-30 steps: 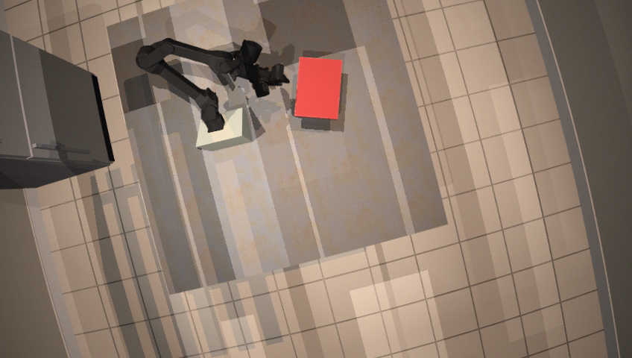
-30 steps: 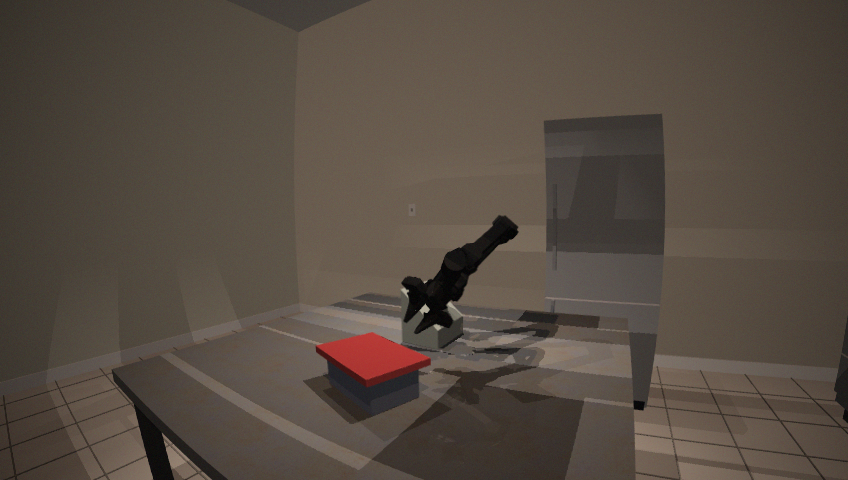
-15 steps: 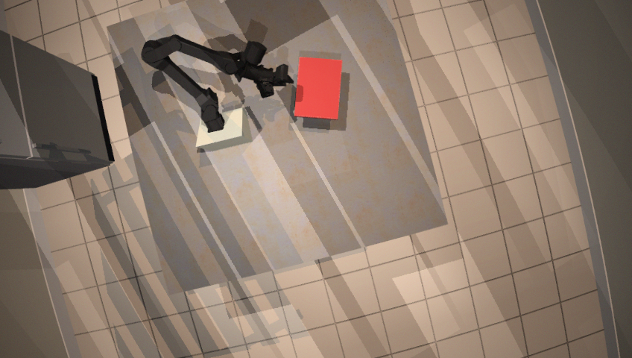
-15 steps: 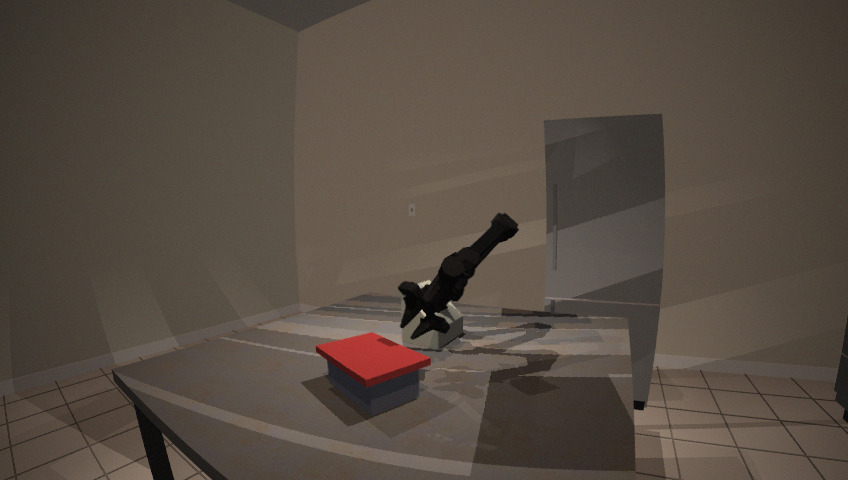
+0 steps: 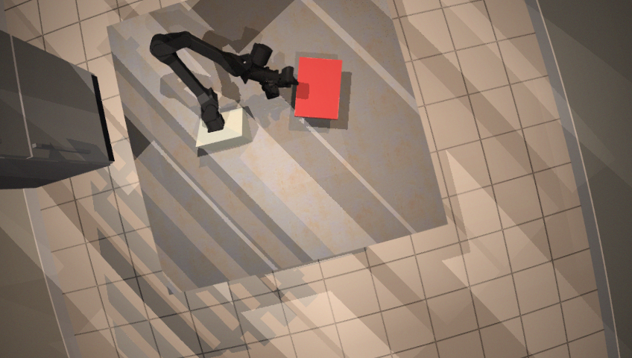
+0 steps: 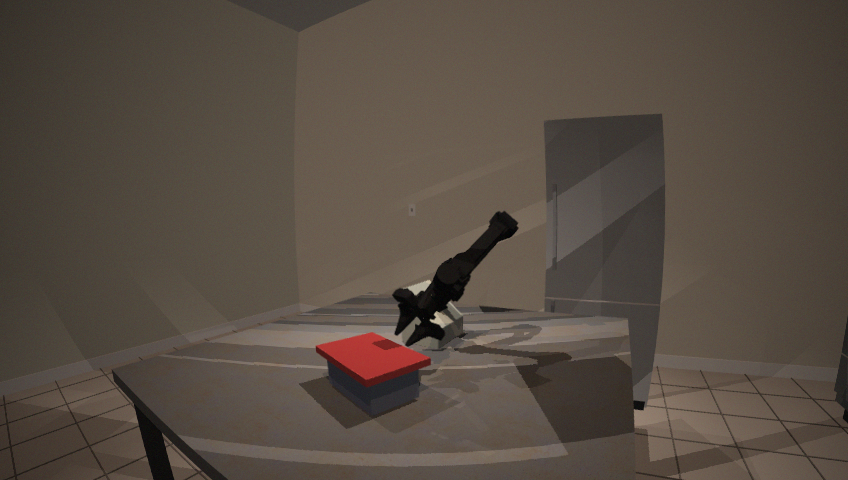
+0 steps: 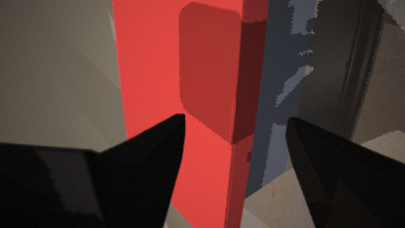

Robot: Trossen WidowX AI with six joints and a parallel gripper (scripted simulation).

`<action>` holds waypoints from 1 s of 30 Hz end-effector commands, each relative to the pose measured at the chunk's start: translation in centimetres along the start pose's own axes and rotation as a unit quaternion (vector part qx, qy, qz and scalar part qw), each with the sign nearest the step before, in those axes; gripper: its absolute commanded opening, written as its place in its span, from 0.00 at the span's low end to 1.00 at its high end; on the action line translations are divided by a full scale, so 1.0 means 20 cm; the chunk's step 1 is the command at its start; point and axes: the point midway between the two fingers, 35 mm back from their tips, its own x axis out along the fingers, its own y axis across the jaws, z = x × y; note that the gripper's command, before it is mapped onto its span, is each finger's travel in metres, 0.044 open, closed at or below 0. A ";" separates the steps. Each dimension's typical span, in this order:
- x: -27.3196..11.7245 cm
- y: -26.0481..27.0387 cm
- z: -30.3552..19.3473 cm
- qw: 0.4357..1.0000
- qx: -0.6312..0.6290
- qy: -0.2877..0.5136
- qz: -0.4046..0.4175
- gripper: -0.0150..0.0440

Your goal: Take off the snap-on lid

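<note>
The red snap-on lid (image 5: 318, 87) (image 6: 371, 356) (image 7: 152, 71) sits flat on the blue-grey storage box (image 6: 374, 389) (image 7: 276, 95), which stands on the table. My gripper (image 5: 295, 83) (image 6: 414, 334) (image 7: 236, 124) is open, at the lid's long edge nearest the arm's base. In the wrist view the lid's rim runs between the two black fingers, one over the lid's top and one on the box's side. I see no contact. A darker patch on the lid is the gripper's shadow. From above, the lid hides the box.
The arm's cream base block (image 5: 230, 128) (image 6: 453, 324) stands on the table (image 5: 288, 186) (image 6: 267, 386) a short way from the box. A grey fridge (image 5: 44, 115) (image 6: 601, 237) stands beside the table's far edge. A tiled floor surrounds the table.
</note>
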 end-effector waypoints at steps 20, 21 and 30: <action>0.14 0.00 0.00 1.000 0.002 0.001 0.004 0.57; 0.14 0.00 0.00 1.000 0.002 0.001 0.004 0.56; 0.14 0.00 0.00 1.000 0.002 0.001 0.004 0.46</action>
